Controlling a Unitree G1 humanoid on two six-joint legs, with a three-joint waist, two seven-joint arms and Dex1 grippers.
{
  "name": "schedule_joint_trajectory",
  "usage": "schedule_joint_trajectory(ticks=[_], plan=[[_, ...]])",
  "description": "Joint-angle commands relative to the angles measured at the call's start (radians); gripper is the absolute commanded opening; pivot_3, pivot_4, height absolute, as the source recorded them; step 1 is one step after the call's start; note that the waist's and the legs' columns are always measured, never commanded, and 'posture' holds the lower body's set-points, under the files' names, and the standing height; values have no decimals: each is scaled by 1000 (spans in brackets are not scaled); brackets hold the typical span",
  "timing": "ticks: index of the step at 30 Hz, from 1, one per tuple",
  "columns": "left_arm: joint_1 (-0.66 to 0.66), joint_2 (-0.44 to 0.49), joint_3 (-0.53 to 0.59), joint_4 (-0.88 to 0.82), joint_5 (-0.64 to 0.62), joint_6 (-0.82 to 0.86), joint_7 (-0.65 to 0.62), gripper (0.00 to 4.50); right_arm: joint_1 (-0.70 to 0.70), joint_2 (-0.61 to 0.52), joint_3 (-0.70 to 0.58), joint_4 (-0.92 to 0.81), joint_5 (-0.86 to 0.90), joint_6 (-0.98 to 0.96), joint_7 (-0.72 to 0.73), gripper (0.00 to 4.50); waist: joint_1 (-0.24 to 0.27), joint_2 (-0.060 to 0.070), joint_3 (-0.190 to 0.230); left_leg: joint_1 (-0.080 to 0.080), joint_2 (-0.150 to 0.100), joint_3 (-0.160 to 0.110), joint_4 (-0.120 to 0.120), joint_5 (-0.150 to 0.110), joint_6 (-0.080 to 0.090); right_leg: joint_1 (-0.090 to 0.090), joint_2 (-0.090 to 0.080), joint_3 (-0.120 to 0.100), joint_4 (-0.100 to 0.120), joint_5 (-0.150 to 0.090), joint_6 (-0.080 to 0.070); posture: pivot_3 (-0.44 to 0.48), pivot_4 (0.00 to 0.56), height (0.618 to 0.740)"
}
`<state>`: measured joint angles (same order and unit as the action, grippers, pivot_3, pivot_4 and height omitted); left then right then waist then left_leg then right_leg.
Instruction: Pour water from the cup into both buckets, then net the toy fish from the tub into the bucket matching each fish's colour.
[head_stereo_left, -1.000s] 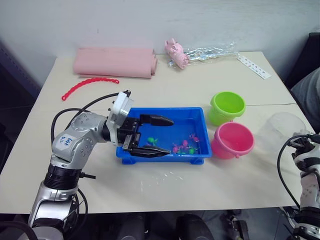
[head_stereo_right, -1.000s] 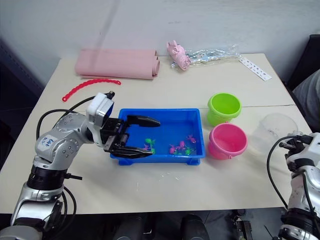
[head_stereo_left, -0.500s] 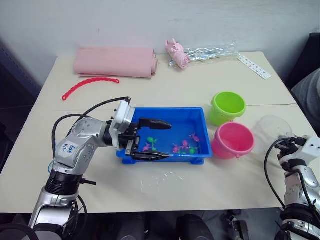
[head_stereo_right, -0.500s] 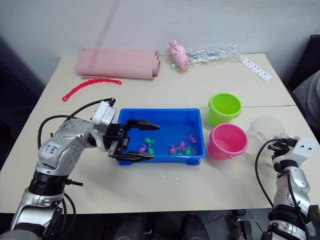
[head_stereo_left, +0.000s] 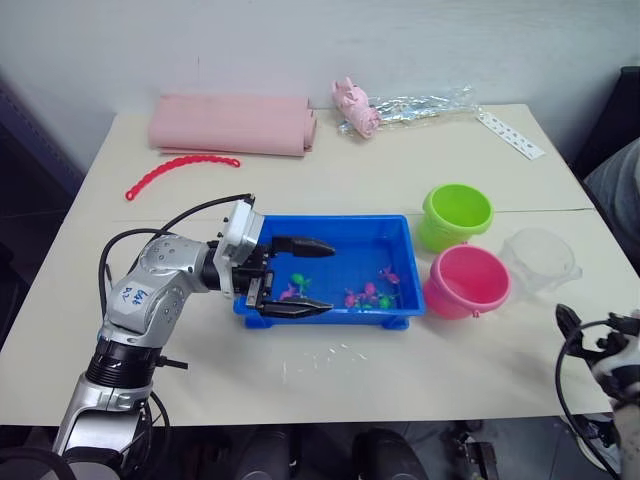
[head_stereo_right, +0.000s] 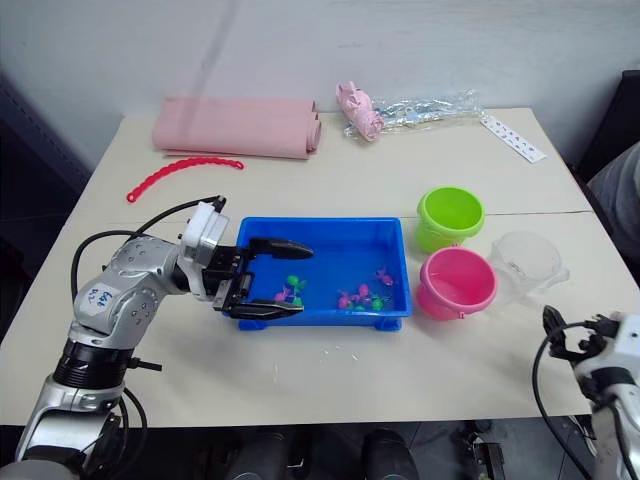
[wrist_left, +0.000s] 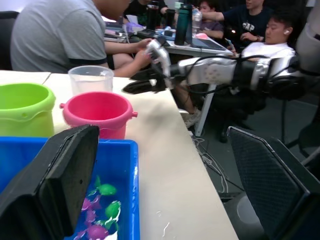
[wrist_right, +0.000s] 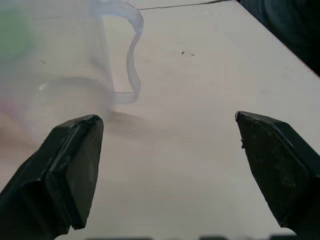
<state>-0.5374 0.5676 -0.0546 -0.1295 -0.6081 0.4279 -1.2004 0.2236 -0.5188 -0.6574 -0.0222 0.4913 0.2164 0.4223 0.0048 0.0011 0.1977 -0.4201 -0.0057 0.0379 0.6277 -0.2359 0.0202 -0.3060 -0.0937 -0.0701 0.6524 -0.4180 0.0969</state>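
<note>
The blue tub (head_stereo_left: 391, 221) sits mid-table with several tiny pink and green toy fish (head_stereo_left: 366, 295) in its near right part. My left gripper (head_stereo_left: 312, 277) is open over the tub's left half, holding nothing. The lime green bucket (head_stereo_left: 455, 212) and the pink bucket (head_stereo_left: 467, 280) stand just right of the tub. The clear cup (head_stereo_left: 540, 258) stands upright on the table right of the pink bucket. My right gripper (wrist_right: 167, 120) is wide open with nothing in it, drawn back from the cup (wrist_right: 60, 75) toward the table's near right edge.
A rolled pink cloth (head_stereo_left: 230, 125), a red chain (head_stereo_left: 180, 170), a pale-pink pig toy (head_stereo_left: 352, 105), a crinkly clear wrapper (head_stereo_left: 420, 105) and a white strip (head_stereo_left: 508, 133) lie along the far side. People sit beyond the table's right end (wrist_left: 55, 35).
My right gripper opened, let go of the cup and pulled back toward the near edge. The cup now stands free on the table. The left gripper has barely shifted.
</note>
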Motion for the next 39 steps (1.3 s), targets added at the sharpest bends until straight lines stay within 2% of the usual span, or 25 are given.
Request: schedule_joint_trajectory(ticks=[1, 5, 8, 10, 13, 16, 21, 25, 29, 33, 36, 39], plan=[[17, 24, 72, 23, 16, -26, 42, 4500, 92, -66, -70, -175, 15, -39, 95, 4479, 0, 0, 0, 0, 0, 0, 0, 0, 0, 0, 0, 0, -1, 0, 0, 0, 150, 740], [82, 51, 127, 56, 77, -92, 98, 4500, 118, -178, -83, -324, 44, 4, 176, 4479, -12, 0, 0, 3, 0, 2, -1, 0, 0, 1, 0, 2, -5, 0, 0, 0, 150, 740], [132, 28, 228, 85, 72, -123, 209, 4500, 93, -249, -49, -407, 116, -29, 332, 4479, -7, -1, 0, 7, 1, 4, -4, 0, 0, 3, 0, 4, -4, 0, 0, 0, 150, 740], [172, 29, 289, 84, 71, -151, 254, 4500, 65, -268, -18, -434, 137, -35, 381, 4479, -5, -3, 1, 7, 1, 3, -4, 0, 0, 3, 0, 4, -5, 0, 0, 0, 150, 740], [262, 36, 384, 79, 92, -210, 316, 4500, 12, -275, 65, -453, 141, -73, 466, 4479, -3, -5, 0, 7, 1, 3, -5, -1, 0, 3, 0, 3, -6, 0, 0, 0, 150, 740], [451, 51, 496, 35, 109, -244, 346, 4500, -52, -251, 197, -452, 112, -127, 534, 4479, -7, -6, 0, 7, 0, 3, -5, -1, 1, 4, -1, 3, -7, 1, 1, 0, 150, 740], [637, 23, 705, 57, 167, -333, 529, 4500, -117, -204, 326, -432, 106, -188, 616, 4479, -5, -10, 2, 8, 1, 2, -4, -2, 0, 4, -1, 2, -7, 1, 1, 0, 150, 740], [834, -71, 838, 8, 152, -350, 621, 4500, -164, -179, 378, -367, 113, -268, 711, 4479, -6, -11, 2, 13, 1, 1, -2, -7, 2, 13, -3, 2, -11, 1, 2, 0, 150, 740], [1010, -189, 918, -61, 103, -292, 706, 4500, -198, -171, 425, -322, 112, -308, 791, 4479, -6, -16, 0, 15, 1, 1, 1, -17, 7, 18, -3, 2, -18, 1, 2, 0, 150, 740], [1087, -243, 969, -98, 75, -252, 789, 4500, -212, -164, 455, -272, 130, -348, 876, 4479, 0, -18, -1, 15, 2, 0, 1, -18, 7, 20, -3, 0, -21, 1, 2, 0, 150, 740], [1101, -249, 965, -155, 49, -201, 832, 4500, -213, -154, 463, -239, 145, -386, 938, 4479, 7, -18, -1, 15, 2, 0, 2, -20, 10, 22, -3, -1, -24, 1, 2, 0, 150, 740], [1049, -229, 922, -228, 36, -86, 930, 4500, -221, -147, 469, -237, 165, -384, 963, 4479, 15, -18, -1, 15, 2, 0, 3, -20, 11, 23, -3, -1, -25, 1, 2, 0, 150, 740]])
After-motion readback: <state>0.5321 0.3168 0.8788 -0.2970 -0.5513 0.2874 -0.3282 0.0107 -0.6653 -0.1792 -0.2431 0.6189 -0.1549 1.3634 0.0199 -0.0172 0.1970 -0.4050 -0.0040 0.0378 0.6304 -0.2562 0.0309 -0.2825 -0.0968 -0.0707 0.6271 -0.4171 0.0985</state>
